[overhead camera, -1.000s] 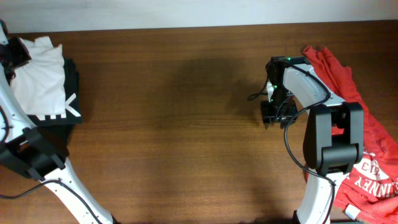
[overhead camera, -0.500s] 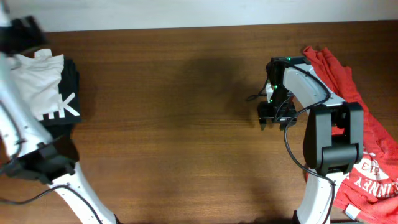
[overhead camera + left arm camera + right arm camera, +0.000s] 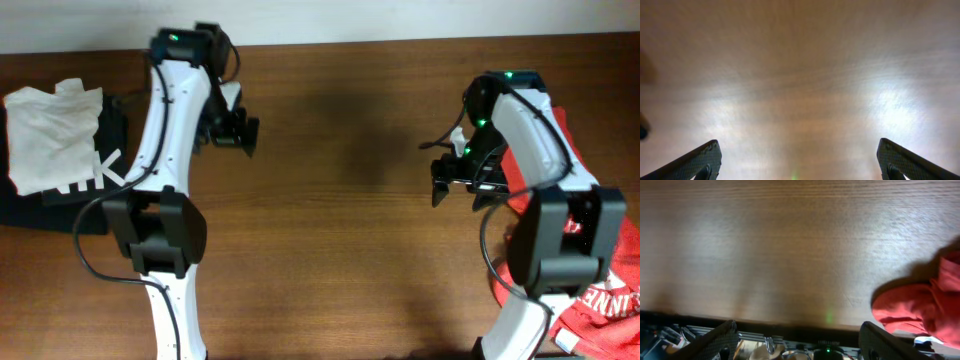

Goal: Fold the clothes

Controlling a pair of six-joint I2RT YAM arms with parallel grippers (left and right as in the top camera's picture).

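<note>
The clothes, a white T-shirt (image 3: 48, 135), lie bunched at the far left of the overhead view, resting on a black shirt (image 3: 112, 178); its chest print is hidden. My left gripper (image 3: 232, 130) hangs over bare wood well to the right of that pile. In the left wrist view the left gripper (image 3: 799, 167) is open, with only table between its fingers. My right gripper (image 3: 460, 183) hovers over the table just left of the red shirt (image 3: 620, 240). In its own wrist view the right gripper (image 3: 797, 340) is open and holds nothing.
The red shirt (image 3: 927, 305) with white print sprawls along the right side, its edge near my right fingers. The wooden table (image 3: 340, 250) stretches between the two arms. In the right wrist view the table's edge (image 3: 790, 316) runs close to the fingers.
My left arm has swung from the far-left pile to the table's upper middle-left, leaving the white T-shirt on the black shirt. My right gripper shifted slightly right and opened wider.
</note>
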